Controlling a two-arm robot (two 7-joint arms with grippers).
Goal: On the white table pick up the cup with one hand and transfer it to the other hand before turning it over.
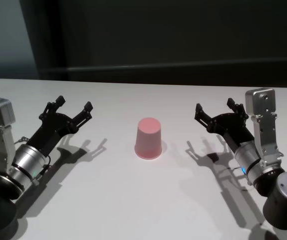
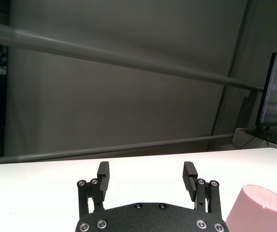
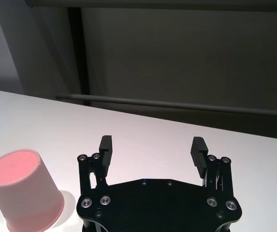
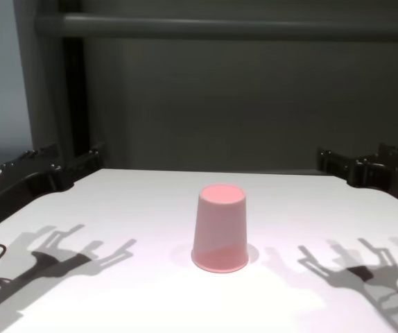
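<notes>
The salmon-pink cup (image 1: 148,138) stands upside down, base up, in the middle of the white table (image 1: 133,200). It also shows in the chest view (image 4: 220,227), the left wrist view (image 2: 259,209) and the right wrist view (image 3: 24,190). My left gripper (image 1: 73,107), on the green-lit arm, is open and empty above the table to the cup's left. My right gripper (image 1: 215,108), on the blue-lit arm, is open and empty to the cup's right. Both are well apart from the cup.
A dark wall with a horizontal rail (image 4: 227,26) stands behind the table's far edge. A monitor (image 2: 276,92) shows far off in the left wrist view. Shadows of both grippers fall on the table beside the cup.
</notes>
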